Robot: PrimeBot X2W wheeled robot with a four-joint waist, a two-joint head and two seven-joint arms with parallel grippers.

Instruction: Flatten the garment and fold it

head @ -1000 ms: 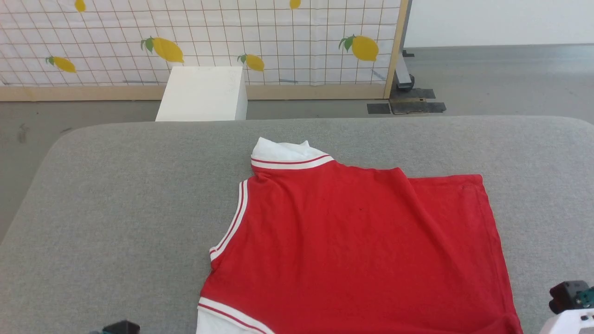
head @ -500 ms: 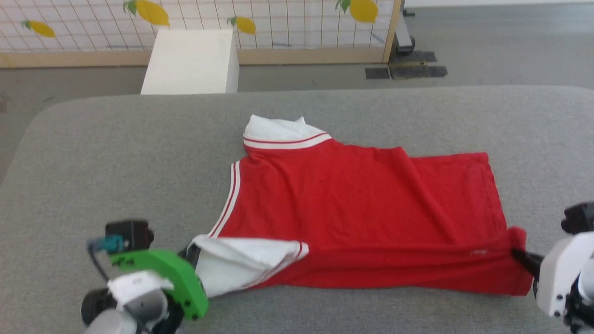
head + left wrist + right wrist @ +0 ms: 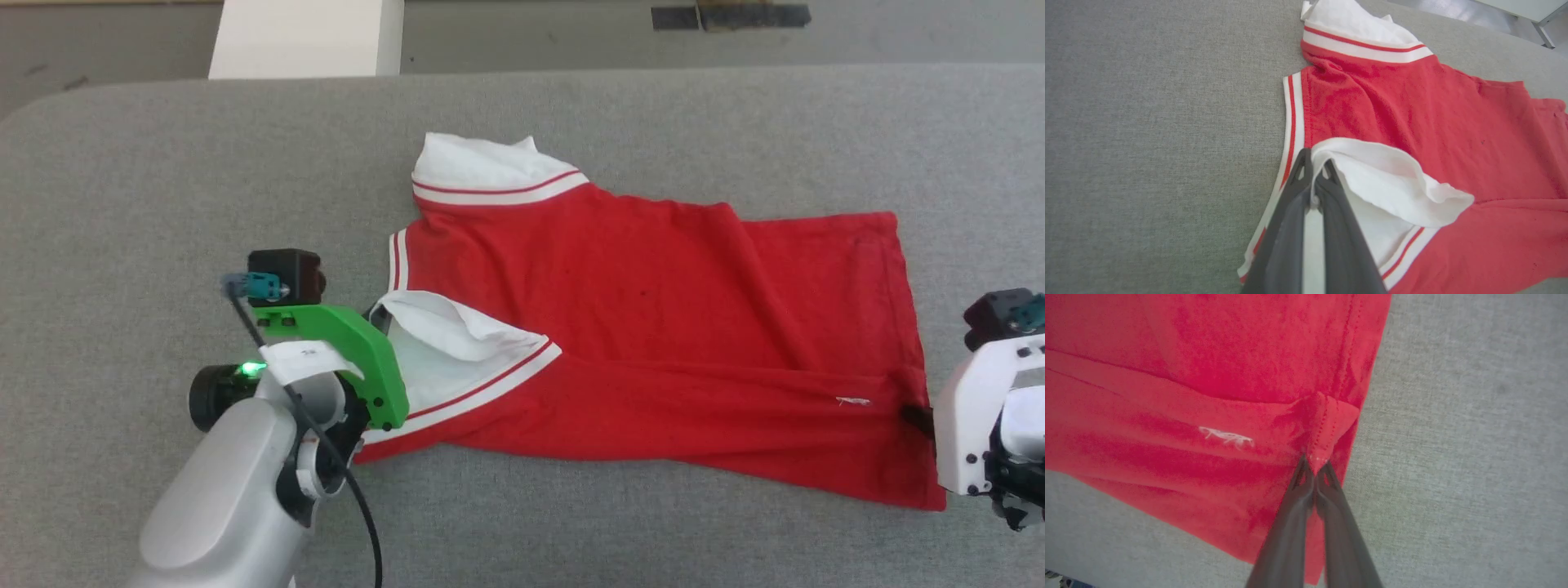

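Cushion [image 3: 163,180] first: the grey padded top spreads wide around both pairs of fingers, so you have room to carry the fold. The shirt [image 3: 653,310] lies on it between your two grips, plain red side up, with its near edge raised and turned over. Your left gripper [image 3: 1314,161] is clamped on the edge of the white sleeve [image 3: 1392,179], which billows just beyond the tips and to their right. Your right gripper [image 3: 1314,463] is pinched tight on the hem corner [image 3: 1331,416], bunched right at the tips. Carry both ends level and together so the crease runs straight. The right grip may have caught only one layer, but that view is blurred. Lay the edge flat before you let go.
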